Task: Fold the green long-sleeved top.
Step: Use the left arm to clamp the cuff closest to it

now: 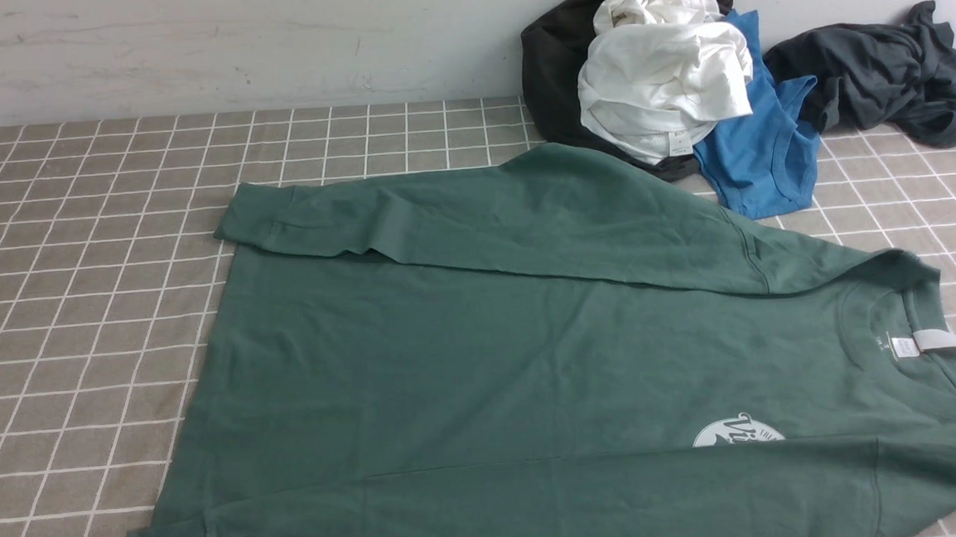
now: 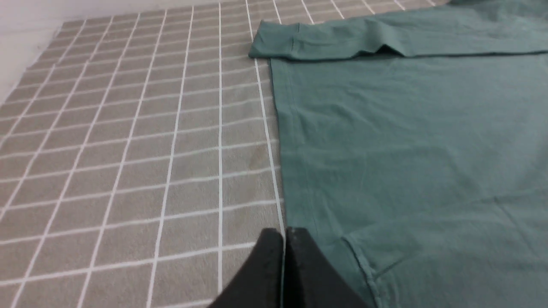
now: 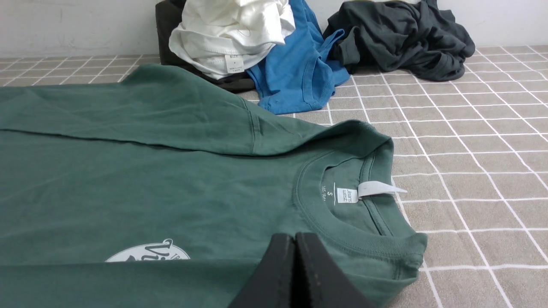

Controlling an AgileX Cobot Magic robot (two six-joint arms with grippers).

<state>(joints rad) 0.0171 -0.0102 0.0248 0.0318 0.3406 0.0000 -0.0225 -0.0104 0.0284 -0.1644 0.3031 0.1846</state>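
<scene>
checked tablecloth [image 1: 75, 326] carries the green top [image 1: 534, 365] spread flat, sleeves [image 1: 475, 219] already laid lengthwise over its body for folding — my left gripper [image 2: 284, 235] near the hem [image 2: 287, 149] and right gripper [image 3: 295, 239] near the collar [image 3: 342, 231] both pinched shut, empty.

Matt green cotton-like top [image 1: 467, 360], ribbed collar, matt checked woven tablecloth [image 1: 70, 244]
</scene>
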